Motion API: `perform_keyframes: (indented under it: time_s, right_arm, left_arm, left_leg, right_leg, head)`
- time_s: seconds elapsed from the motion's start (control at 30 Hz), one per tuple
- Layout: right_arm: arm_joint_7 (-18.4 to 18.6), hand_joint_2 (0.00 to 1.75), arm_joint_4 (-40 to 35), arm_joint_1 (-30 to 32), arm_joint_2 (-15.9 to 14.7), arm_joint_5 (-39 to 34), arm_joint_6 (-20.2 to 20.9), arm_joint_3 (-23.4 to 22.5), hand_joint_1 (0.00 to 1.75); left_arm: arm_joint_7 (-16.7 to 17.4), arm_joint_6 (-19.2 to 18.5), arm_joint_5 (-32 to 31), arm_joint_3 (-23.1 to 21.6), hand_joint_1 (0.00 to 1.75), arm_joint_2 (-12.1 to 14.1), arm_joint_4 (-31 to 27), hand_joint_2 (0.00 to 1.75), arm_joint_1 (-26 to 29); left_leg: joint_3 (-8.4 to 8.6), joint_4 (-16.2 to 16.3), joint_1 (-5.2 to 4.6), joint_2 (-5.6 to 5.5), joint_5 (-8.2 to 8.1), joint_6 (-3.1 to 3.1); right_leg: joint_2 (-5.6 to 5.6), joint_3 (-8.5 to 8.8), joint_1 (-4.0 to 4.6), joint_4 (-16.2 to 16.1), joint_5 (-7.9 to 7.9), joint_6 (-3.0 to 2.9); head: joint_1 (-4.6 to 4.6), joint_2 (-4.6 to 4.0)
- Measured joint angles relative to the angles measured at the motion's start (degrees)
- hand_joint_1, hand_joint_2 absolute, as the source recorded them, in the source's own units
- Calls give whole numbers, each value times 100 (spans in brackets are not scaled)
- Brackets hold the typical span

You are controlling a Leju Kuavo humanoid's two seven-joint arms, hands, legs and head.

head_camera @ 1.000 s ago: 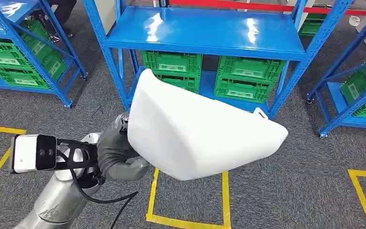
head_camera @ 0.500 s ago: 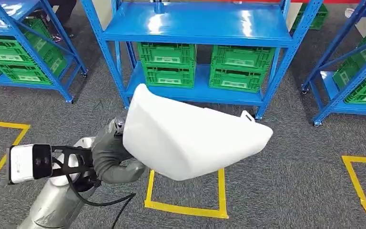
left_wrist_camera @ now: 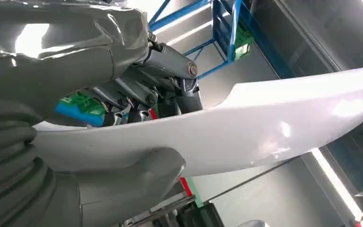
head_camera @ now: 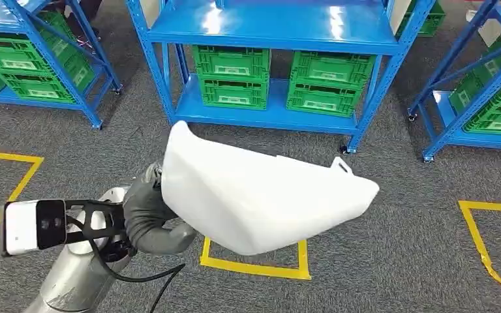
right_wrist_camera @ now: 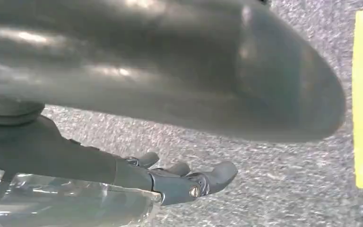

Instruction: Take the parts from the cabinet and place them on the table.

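Above the grey carpet, the left robot hand [head_camera: 145,210] grips the white part [head_camera: 261,195]; the whole view has shifted, so the blue rack [head_camera: 274,39] looks farther. Green crates [head_camera: 233,75] fill its lower shelf. Right robot hand [right_wrist_camera: 189,182] hangs loosely extended, holding nothing.

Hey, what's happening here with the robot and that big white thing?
The robot's left hand grips a large white curved plastic panel by one end and holds it out over the grey carpet, in front of a blue metal rack stocked with green plastic crates. The right hand hangs near the floor, holding nothing, fingers apart. No table shows, so the part is not yet set down.
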Motion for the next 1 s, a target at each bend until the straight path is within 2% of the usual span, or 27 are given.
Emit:
perform_keyframes:
  time_s: [0.03, 0.07, 0.1, 0.17, 0.2, 0.23, 0.27, 0.33, 0.37, 0.4, 0.43, 0.47, 0.5, 0.53, 0.57, 0.6, 0.63, 0.67, 0.7, 0.73, 0.77, 0.8, 0.83, 0.87, 0.9, 0.93, 1.0]
  right_arm:
    - [-30, 0, 11, -8, -7, 13, 2, 0, 0]
    - [-53, 0, 39, -38, -7, 18, 0, 0, 0]
    - [-72, 0, 42, -39, -33, 15, 0, 0, 0]
    - [-85, 0, 81, -40, -48, 29, 0, 0, 0]
    - [-90, 0, 89, -33, -50, 29, 0, 0, 0]
    - [-92, 0, 109, -40, -53, 29, 0, -2, 0]
    - [-92, 0, 114, -44, -66, 31, 0, -2, 0]
    - [-107, 0, 120, -50, -70, 31, 0, -2, 0]
    - [-112, 0, 120, -47, -70, 31, 0, -2, 0]
    - [-129, 0, 125, -47, -72, 29, 0, -2, 0]
    - [-155, 0, 135, -48, -74, 18, 0, -4, 0]
    - [-171, 0, 157, -48, -79, -20, -4, -15, 0]
    - [-179, 0, 179, -52, -85, -50, -11, -39, 0]
    - [-193, 0, 197, -69, -83, -76, -13, -70, 0]
    - [-210, 0, 230, -94, -52, -83, -15, -83, 0]
    - [-228, 0, 249, -106, -55, -105, -17, -92, 0]
    - [-245, 0, 280, -99, -35, -111, -9, -111, 0]
    - [-249, 0, 280, -105, -86, -111, -4, -131, 0]
    - [-256, 0, 291, -102, -61, -109, 7, -144, 0]
    - [-263, 0, 297, -99, -55, -109, 13, -162, 0]
    - [-271, 0, 315, -91, -57, -107, 31, -168, 0]
    - [-276, 0, 324, -91, -61, -89, 44, -170, 0]
    - [-291, 0, 328, -98, -90, -74, 46, -170, 0]
    - [-315, 0, 336, -102, -116, -52, 50, -170, 0]
    - [-333, 0, 352, -101, -125, -37, 52, -170, 0]
    - [-345, 0, 367, -98, -149, -28, 52, -170, 0]
    - [-356, 0, 391, -101, -175, -24, 48, -175, 0]
  left_arm:
    - [-9, -6, 0, -4, 154, -2, 0, 175, -4]
    - [-17, -11, -9, -7, 154, -4, -4, 175, -4]
    - [-20, -13, -15, -13, 154, -9, -9, 175, -2]
    - [-33, -22, -24, -26, 154, 0, -11, 175, 2]
    - [-33, -22, -28, -24, 154, 9, -11, 175, 6]
    - [-35, -22, -28, -24, 154, 15, -13, 175, 4]
    - [-35, -20, -30, -24, 154, 20, -13, 175, 2]
    - [-37, -20, -37, -22, 154, 26, -13, 175, 3]
    - [-37, -20, -37, -26, 154, 28, -13, 175, 6]
    - [-37, -20, -37, -28, 154, 35, -13, 175, 7]
    - [-39, -20, -37, -30, 154, 39, -13, 175, 5]
    - [-48, -20, -53, -37, 154, 39, -13, 175, 1]
    - [-55, -15, -65, -48, 154, 39, -13, 175, -5]
    - [-66, -13, -72, -61, 154, 39, -15, 175, -23]
    - [-70, 5, -74, -72, 154, 37, -26, 175, -52]
    - [-74, 13, -79, -74, 154, 31, -44, 175, -70]
    - [-88, 20, -79, -74, 154, 31, -59, 175, -87]
    - [-94, 22, -76, -74, 154, 31, -63, 175, -103]
    - [-94, 22, -87, -76, 154, 31, -66, 175, -107]
    - [-94, 24, -87, -76, 154, 26, -68, 175, -104]
    - [-103, 24, -85, -83, 154, 20, -70, 175, -118]
    - [-105, 26, -98, -83, 154, 11, -83, 175, -138]
    - [-107, 26, -103, -83, 154, 9, -92, 175, -127]
    - [-107, 17, -120, -92, 154, 9, -94, 175, -112]
    - [-107, 15, -122, -103, 154, 9, -94, 175, -98]
    - [-105, 11, -124, -111, 154, 9, -94, 175, -89]
    - [-77, 0, -144, -131, 154, 9, -94, 175, -89]
  left_leg:
    - [-106, 115, 17, -2, 11, -27]
    - [-230, 201, -11, 0, 22, -64]
    - [-287, 281, -16, 8, 48, -86]
    - [-321, 289, -12, 3, 144, -134]
    - [-343, 290, -6, 2, 170, -159]
    - [-387, 326, 18, -5, 68, -189]
    - [-431, 502, 24, -14, -227, -230]
    - [-622, 1347, 41, -15, -935, -289]
    - [-702, 1777, 41, -16, -1155, -295]
    - [-722, 2087, 41, -16, -1224, -289]
    - [-631, 2138, 38, -20, -1141, -269]
    - [-421, 1956, 30, -35, -958, -223]
    - [-119, 1589, 16, -58, -769, -155]
    - [299, 1037, -18, -133, -661, -37]
    - [660, 526, -84, -295, -784, 116]
    - [894, 110, -77, -324, -940, 158]
    - [899, 79, -122, -326, -925, 93]
    - [873, 73, -143, -308, -857, 116]
    - [859, 8, -177, -281, -757, 139]
    - [836, -176, -117, -220, -597, 179]
    - [845, -249, -101, -152, -487, 149]
    - [758, -265, -97, -139, -400, 173]
    - [657, -262, -98, -113, -322, 155]
    - [558, -257, -98, -72, -246, 150]
    - [456, -243, -97, -49, -174, 138]
    - [339, -218, -86, -25, -105, 122]
    - [76, -101, -45, -1, 4, 58]
  right_leg:
    - [-6, 354, -44, -538, 43, 54]
    - [12, 577, 12, -873, -191, 33]
    - [30, 553, 26, -973, -229, -86]
    - [31, 469, 44, -890, -196, -143]
    - [27, 428, 26, -888, -160, -200]
    - [12, 392, 1, -895, -108, -286]
    - [8, 333, 5, -894, -58, -365]
    - [5, 206, 22, -891, 55, -436]
    - [3, 137, 32, -887, 110, -440]
    - [2, 66, 45, -886, 167, -444]
    - [2, -1, 65, -886, 221, -444]
    - [26, -66, 89, -886, 278, -443]
    - [46, -124, 120, -888, 331, -441]
    - [78, -180, 140, -889, 395, -446]
    - [89, -208, 84, -890, 447, -447]
    - [109, -224, 147, -910, 509, -397]
    - [133, -240, 74, -954, 586, -328]
    - [154, -250, 18, -998, 660, -290]
    - [206, -240, 34, -1073, 750, -252]
    - [207, -258, 64, -1105, 768, -257]
    - [132, -336, 73, -1023, 584, -299]
    - [99, -421, 80, -776, 266, -361]
    - [85, -526, 73, -355, -83, -395]
    - [80, -624, 72, 114, -331, -384]
    - [78, -687, 71, 508, -419, -326]
    - [75, -667, 53, 738, -338, -231]
    - [66, -302, 2, 478, 63, -8]
  head:
    - [2, 0]
    - [28, 0]
    - [15, 0]
    - [22, 0]
    - [24, 0]
    - [26, 0]
    - [9, 0]
    - [2, 0]
    - [0, 0]
    - [-4, 0]
    - [0, 0]
    - [-7, 0]
    - [2, 0]
    - [0, 0]
    - [9, 0]
    - [24, 0]
    - [24, 0]
    - [9, 0]
    - [-2, 0]
    - [4, 0]
    - [15, 0]
    - [33, 0]
    - [33, 0]
    - [28, 0]
    - [33, 0]
    - [33, 0]
    - [33, 0]
